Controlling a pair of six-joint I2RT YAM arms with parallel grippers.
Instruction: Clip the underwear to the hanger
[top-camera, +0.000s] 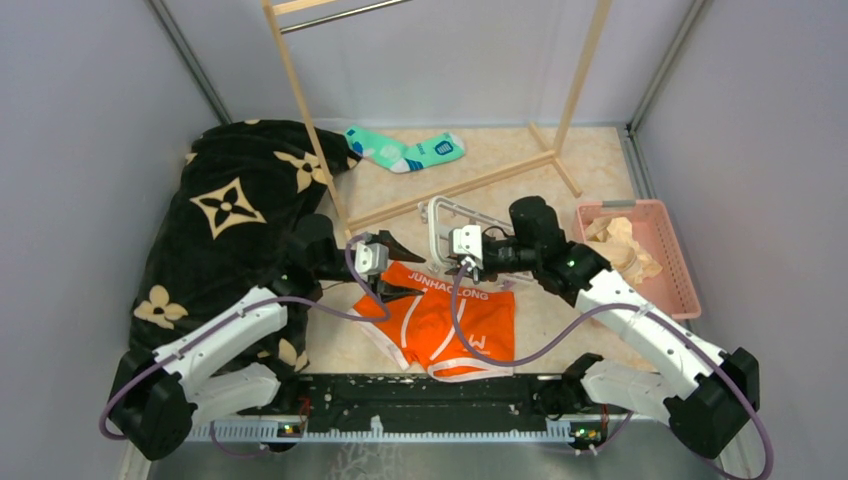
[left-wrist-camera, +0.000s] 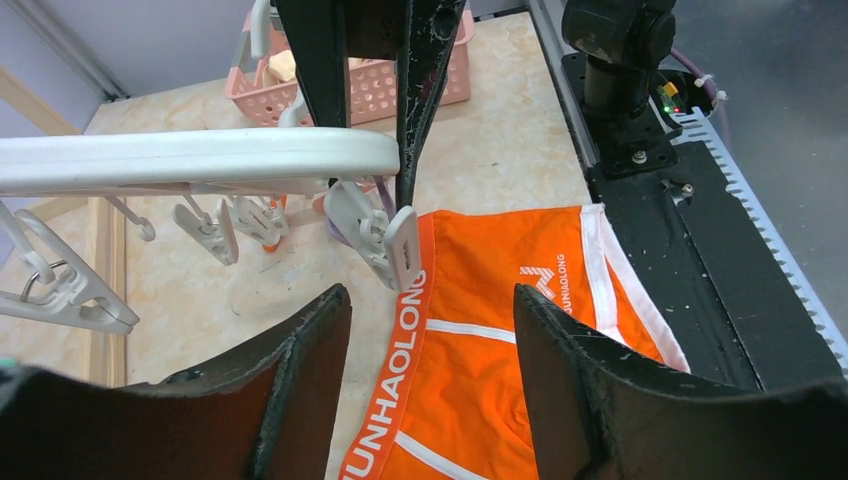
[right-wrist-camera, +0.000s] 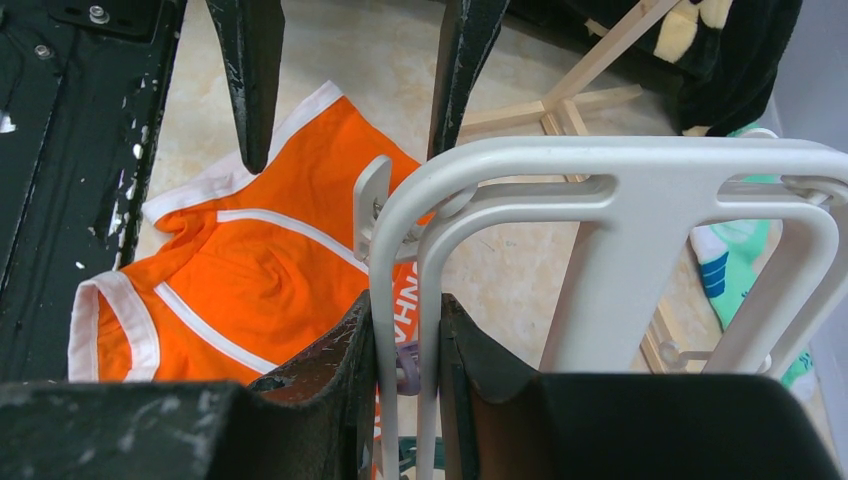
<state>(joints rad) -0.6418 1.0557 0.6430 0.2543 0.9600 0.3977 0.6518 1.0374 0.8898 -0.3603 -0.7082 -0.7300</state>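
Observation:
The orange underwear lies flat on the table between the arms, its "JUNHAOLONG" waistband toward the back. The white hanger is held just above the waistband. My right gripper is shut on two thin bars at a corner of the hanger frame. My left gripper is open and empty, its jaws wide over the waistband. A white clip hangs from the frame with its tip at the waistband edge. I cannot tell whether it grips the cloth. The underwear also shows in the right wrist view.
A pink basket holding beige cloth stands at the right. A teal sock lies at the back by the foot of the wooden rack. A dark patterned blanket covers the left side.

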